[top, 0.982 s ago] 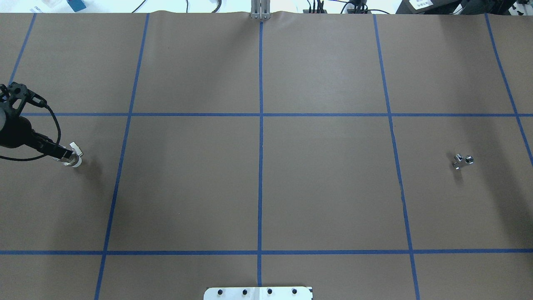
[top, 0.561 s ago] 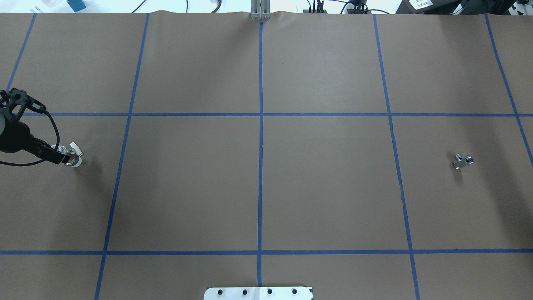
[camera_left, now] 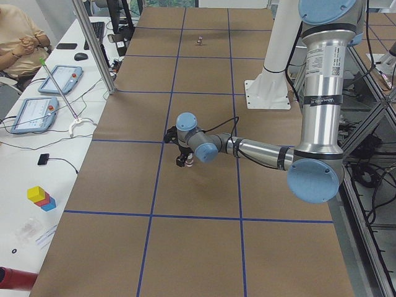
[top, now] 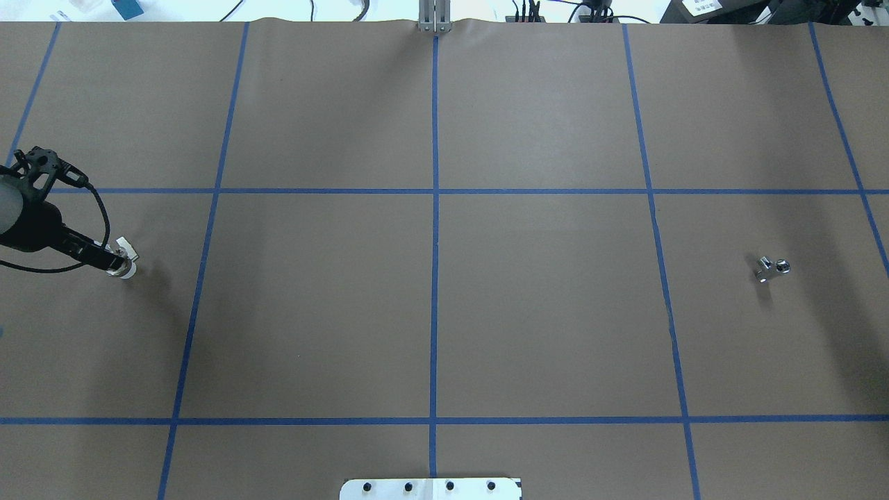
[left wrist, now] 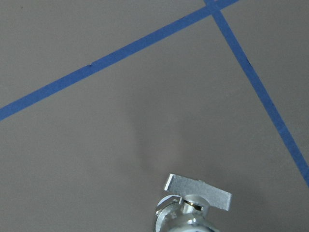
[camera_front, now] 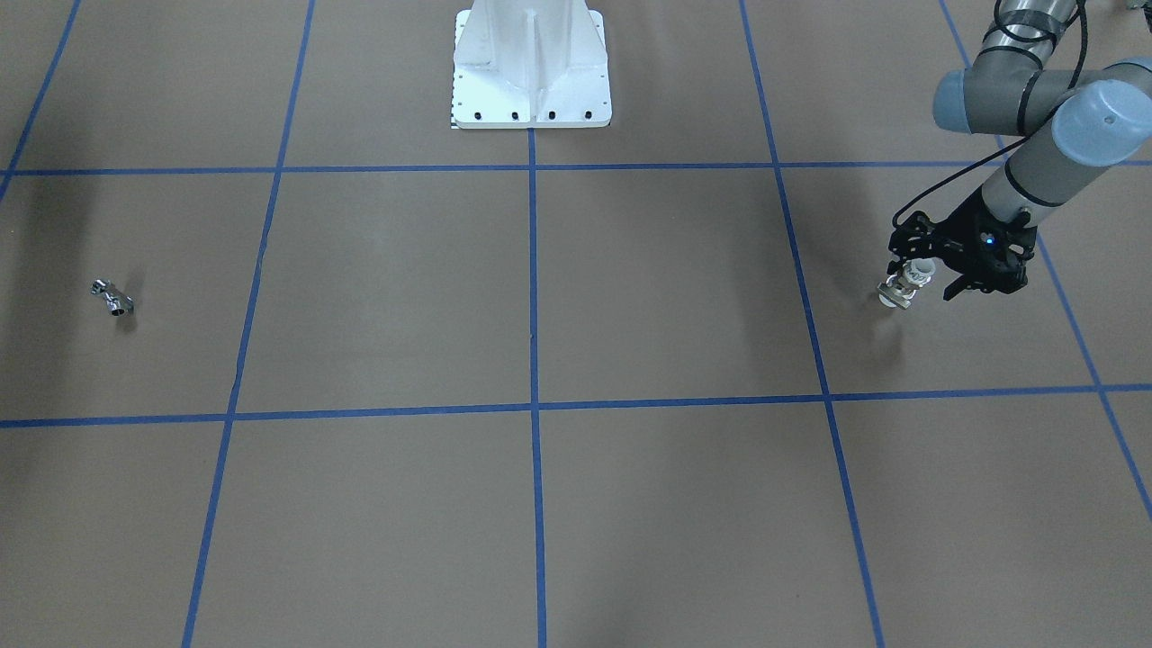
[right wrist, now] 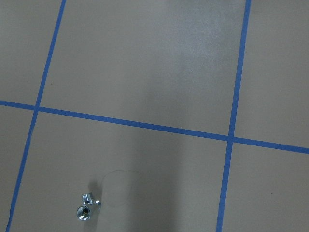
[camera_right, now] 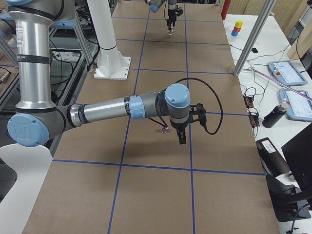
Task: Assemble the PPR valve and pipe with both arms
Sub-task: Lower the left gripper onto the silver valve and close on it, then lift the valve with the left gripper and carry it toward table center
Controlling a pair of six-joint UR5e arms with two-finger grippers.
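Note:
The PPR valve, with its white collar and pale tab, is at the table's far left. My left gripper is open over it and is starting to close. It also shows in the front view and at the bottom of the left wrist view. The chrome pipe lies alone on the far right, and shows in the right wrist view. My right gripper hangs above the paper near the pipe; it is open.
The white bolted pedestal stands at the robot's side of the table. Blue tape lines divide the brown paper into squares. A side table with tablets and a seated operator runs along the far edge.
My left wrist has moved down slightly. The valve has stayed almost in the same place. The pipe has not moved.

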